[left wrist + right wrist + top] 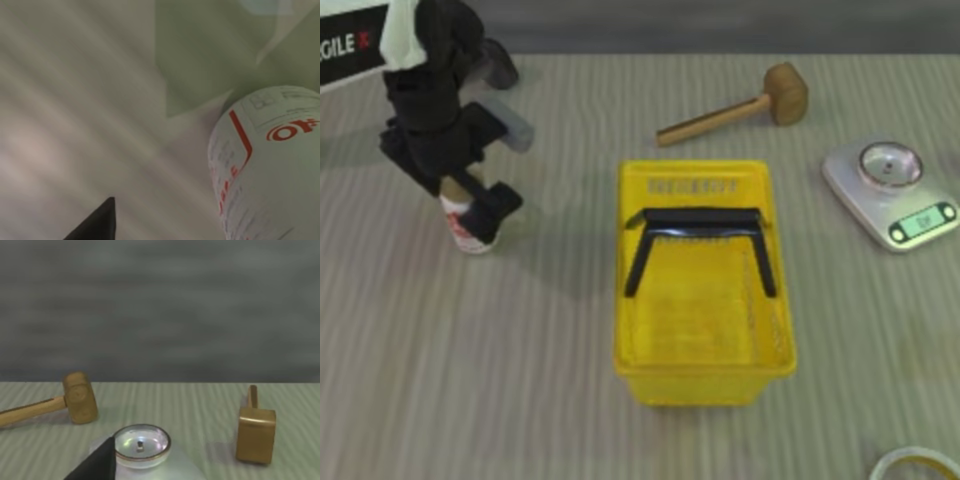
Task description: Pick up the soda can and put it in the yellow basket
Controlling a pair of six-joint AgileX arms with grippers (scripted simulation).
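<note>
Left claw (472, 212) is open beside the upright soda can (470, 232) on the worktop (470, 380), at nine o'clock of the yellow basket (704, 376), well apart. Right claw's state cannot be told.

White soda can (472, 232) with red markings, bright yellow basket (705, 372) with black handle (698, 222), tan wooden mallet (745, 103), white scale (893, 194) with green display, pale striped table (470, 380).

Left arm reaching down at table's left, left gripper (480, 212) low — right arm out of sight
</note>
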